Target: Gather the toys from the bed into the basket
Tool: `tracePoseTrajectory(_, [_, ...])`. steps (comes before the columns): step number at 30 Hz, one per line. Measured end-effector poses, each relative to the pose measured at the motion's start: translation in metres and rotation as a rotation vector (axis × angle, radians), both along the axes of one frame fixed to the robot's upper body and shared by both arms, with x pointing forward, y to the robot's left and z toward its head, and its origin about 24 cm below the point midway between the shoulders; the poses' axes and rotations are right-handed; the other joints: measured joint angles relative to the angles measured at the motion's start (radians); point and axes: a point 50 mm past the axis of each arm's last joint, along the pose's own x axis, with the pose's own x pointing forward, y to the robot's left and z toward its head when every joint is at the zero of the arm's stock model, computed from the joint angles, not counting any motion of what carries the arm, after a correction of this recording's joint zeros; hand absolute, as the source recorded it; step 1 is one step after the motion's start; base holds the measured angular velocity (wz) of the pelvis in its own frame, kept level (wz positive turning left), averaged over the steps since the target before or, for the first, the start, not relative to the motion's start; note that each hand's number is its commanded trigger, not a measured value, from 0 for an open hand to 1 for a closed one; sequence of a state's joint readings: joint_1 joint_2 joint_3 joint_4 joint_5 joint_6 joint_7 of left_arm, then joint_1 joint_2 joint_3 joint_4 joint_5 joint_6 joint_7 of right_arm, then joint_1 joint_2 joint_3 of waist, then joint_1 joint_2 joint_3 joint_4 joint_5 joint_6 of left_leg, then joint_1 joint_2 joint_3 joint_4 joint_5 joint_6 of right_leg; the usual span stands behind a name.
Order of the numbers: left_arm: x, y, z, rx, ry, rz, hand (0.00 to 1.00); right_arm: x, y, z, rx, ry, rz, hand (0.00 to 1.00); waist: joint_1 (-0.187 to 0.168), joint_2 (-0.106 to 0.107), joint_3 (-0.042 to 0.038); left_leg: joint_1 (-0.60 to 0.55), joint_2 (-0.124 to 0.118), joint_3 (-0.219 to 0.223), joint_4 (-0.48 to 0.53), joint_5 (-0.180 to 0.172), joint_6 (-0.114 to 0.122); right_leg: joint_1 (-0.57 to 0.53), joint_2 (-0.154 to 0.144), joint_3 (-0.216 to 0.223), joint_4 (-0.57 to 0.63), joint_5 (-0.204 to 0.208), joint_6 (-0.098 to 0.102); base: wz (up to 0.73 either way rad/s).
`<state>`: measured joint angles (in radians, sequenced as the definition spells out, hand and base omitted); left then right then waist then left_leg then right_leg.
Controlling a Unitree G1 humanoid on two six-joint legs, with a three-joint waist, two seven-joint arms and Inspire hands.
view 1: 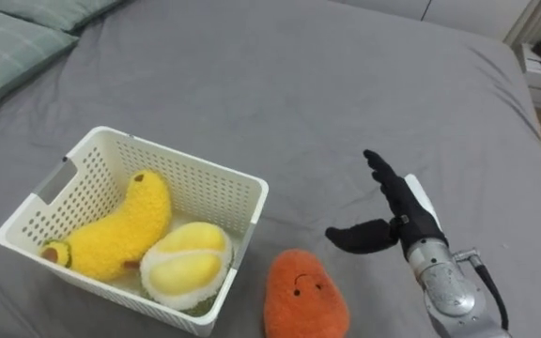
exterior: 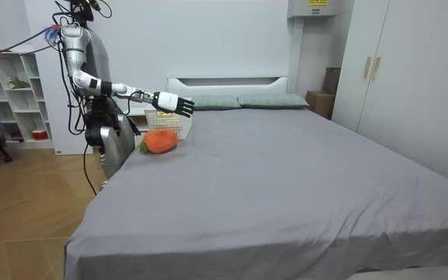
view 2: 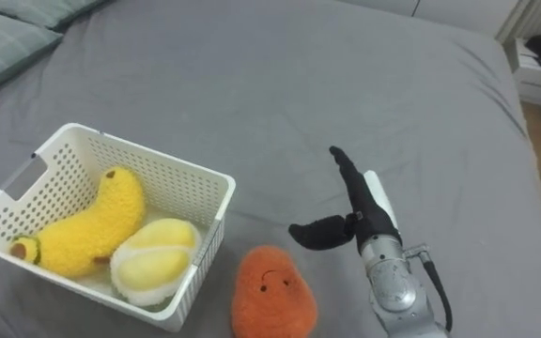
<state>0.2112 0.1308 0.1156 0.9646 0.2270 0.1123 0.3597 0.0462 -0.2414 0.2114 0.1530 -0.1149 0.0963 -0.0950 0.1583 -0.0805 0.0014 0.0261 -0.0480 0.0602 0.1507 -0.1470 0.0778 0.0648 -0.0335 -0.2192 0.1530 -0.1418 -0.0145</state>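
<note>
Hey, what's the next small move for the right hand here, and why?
Probably move the right hand left and down onto the orange toy: the hand is open and holds nothing, the toy lies on the bed beside the basket, and the banana toy and round yellow toy already sit inside.

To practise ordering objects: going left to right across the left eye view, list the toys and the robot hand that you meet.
banana plush → round yellow plush → orange plush → right robot hand
</note>
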Motion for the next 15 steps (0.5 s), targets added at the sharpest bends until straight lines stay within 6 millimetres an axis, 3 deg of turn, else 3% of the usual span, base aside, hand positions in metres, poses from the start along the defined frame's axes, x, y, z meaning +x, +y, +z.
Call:
tracePoseTrajectory(5, [-0.001, -0.001, -0.001, -0.005, 0.003, 0.002, 0.0, -0.011, -0.002, -0.014, 0.004, 0.072, 0.003, 0.0, -0.001, 0.005, -0.0041, 0.003, 0.0, 0.0, 0.0, -0.002, 0.002, 0.001, 0.0, 0.0, 0.0, 0.0, 0.0, 0.0])
tracePoseTrajectory(15, [-0.001, -0.001, 0.0, -0.002, 0.001, 0.001, 0.0, -0.03, -0.004, -0.042, -0.013, 0.234, 0.051, 0.0, -0.012, 0.009, -0.003, 0.001, 0.0, 0.0, 0.0, -0.008, 0.0, 0.003, 0.002, 0.015, -0.001, 0.0, 0.0, -0.01])
